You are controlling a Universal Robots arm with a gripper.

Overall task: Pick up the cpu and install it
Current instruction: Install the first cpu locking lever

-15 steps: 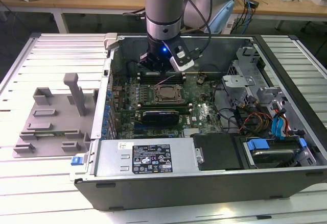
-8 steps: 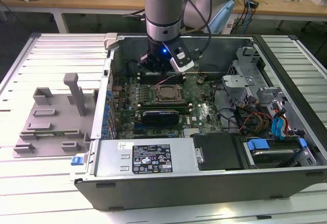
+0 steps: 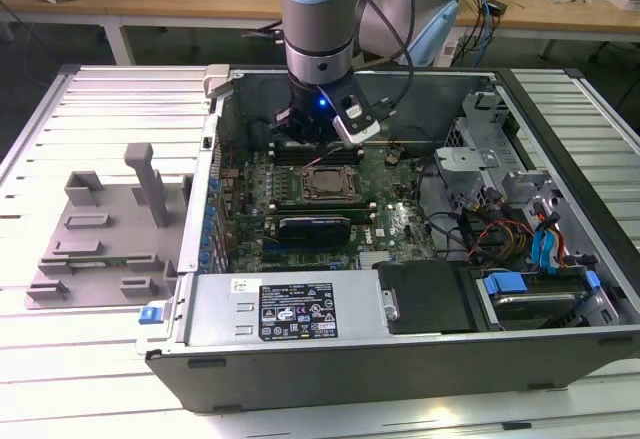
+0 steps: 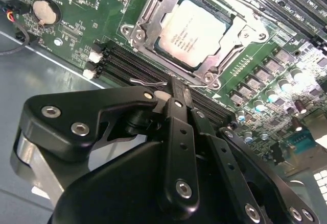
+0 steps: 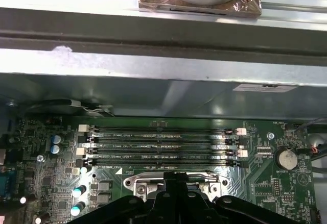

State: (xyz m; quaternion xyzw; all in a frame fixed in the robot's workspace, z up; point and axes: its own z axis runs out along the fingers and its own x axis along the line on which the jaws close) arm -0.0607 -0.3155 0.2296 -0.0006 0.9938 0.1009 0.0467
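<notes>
The cpu (image 4: 191,27) lies flat in the motherboard socket, silvery top up, with the metal socket frame (image 4: 134,32) around it. In the exterior view the cpu (image 3: 327,185) sits mid-board inside the open computer case. My gripper (image 4: 179,89) hovers just beside the socket over the memory slots (image 4: 133,63), its black fingers (image 4: 176,132) pressed together with nothing between them. In the exterior view the gripper (image 3: 300,139) hangs behind the socket, near the case's rear wall. The first wrist view has the gripper (image 5: 173,196) above the socket frame (image 5: 135,183).
A grey plastic fixture (image 3: 100,234) lies on the slatted table at the exterior view's left. Inside the case are the power supply (image 3: 290,309), a drive cage (image 3: 500,174) and loose cables (image 3: 480,229). A coin battery (image 4: 45,11) sits on the green board.
</notes>
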